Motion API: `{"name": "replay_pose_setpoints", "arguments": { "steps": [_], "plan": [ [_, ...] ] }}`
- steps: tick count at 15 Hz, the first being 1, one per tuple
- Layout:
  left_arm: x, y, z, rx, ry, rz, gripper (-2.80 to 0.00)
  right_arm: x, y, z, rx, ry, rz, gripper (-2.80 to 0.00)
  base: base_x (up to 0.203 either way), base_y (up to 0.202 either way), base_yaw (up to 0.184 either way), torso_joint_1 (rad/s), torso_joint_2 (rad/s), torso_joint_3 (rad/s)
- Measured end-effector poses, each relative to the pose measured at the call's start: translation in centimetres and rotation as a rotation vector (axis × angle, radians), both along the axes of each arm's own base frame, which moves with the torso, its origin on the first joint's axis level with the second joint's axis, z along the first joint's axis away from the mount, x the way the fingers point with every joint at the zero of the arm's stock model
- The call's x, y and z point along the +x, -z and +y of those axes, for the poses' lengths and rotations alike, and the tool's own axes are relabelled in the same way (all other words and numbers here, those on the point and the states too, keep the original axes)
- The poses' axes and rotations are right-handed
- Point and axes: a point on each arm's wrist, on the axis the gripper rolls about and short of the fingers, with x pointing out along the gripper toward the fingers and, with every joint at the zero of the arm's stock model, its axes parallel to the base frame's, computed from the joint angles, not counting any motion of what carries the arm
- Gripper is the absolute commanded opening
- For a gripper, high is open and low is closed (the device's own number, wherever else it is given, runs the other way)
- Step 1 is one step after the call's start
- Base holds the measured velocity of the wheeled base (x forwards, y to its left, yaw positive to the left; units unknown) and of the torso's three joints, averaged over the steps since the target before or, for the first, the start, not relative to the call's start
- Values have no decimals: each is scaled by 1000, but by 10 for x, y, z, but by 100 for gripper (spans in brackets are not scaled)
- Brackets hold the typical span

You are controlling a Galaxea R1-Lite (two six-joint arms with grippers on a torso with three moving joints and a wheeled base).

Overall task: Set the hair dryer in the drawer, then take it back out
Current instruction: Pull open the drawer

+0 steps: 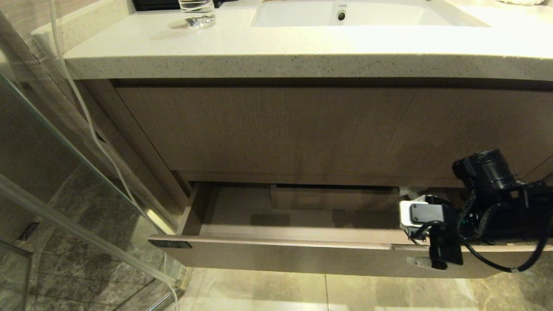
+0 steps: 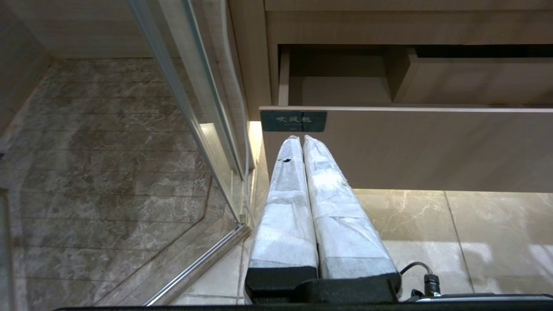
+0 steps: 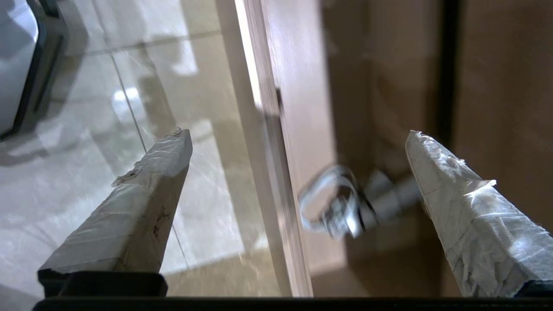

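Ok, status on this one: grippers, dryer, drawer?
Right gripper open over the drawer front edge. Left gripper shut, parked low. Hair dryer lying inside, unheld.

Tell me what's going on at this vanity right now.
The drawer under the counter stands pulled open. The right gripper hangs open over its right end, straddling the front edge and holding nothing. The hair dryer, cord bundled, lies inside below it. The left gripper is shut, parked before the drawer's tagged corner.

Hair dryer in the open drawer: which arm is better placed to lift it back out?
Right. The right gripper hangs open over the drawer at its right end, the hair dryer below it. The left gripper sits shut outside the drawer front.
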Motion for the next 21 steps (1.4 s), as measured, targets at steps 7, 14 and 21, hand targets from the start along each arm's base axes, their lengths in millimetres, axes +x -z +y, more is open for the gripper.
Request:
{"name": "replay_pose_setpoints", "arguments": {
  "steps": [7,14,21],
  "plan": [
    [0,0,0,0,0,0,-280,-84,-46,-27,-72,271,-149,0,0,0,0,0,0,0],
    [0,0,0,0,0,0,-280,-135,-48,-54,-108,540,-172,-280,0,0,0,0,0,0],
    [0,0,0,0,0,0,-280,-148,-68,-73,-125,763,-232,-280,0,0,0,0,0,0]
  ]
}}
